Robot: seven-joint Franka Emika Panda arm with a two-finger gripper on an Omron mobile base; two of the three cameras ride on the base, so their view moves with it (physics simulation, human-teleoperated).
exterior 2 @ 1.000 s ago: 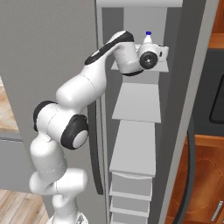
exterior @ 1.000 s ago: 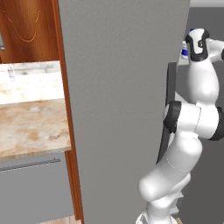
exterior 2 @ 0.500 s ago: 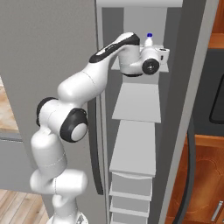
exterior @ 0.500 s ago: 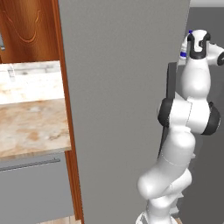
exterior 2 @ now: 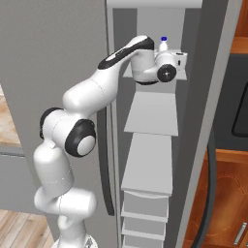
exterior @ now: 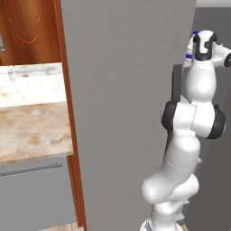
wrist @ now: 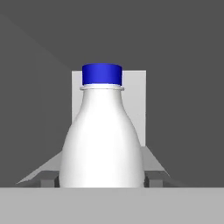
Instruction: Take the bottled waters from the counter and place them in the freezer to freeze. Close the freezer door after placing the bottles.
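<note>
The bottle (wrist: 102,131), white-bodied with a blue cap, stands upright straight ahead of the claw (exterior 2: 180,62), very near it, and its base is cut off at the bottom of the hand view. From the right base view the claw reaches into the open freezer (exterior 2: 160,19) at the top shelf (exterior 2: 133,72), with the bottle's cap showing just behind and above the wrist. Whether the fingers are clamped on the bottle or merely near it I cannot tell; neither finger shows clearly, so the hold is a guess at best.

The likely trouble: if the bottle is not yet resting flat on the shelf, letting go would drop or tip it, and a tall narrow bottle would topple easily from a nudge on withdrawal. Pulling back at an angle could also drag it toward the shelf's front lip.

Room is tight. The compartment walls stand near on either side of the claw, and the back wall lies beyond the bottle. The door (exterior: 126,113) stands open to the right, away from the arm's elbow. A straight pull-back along the claw's own axis looks the freest way out.
</note>
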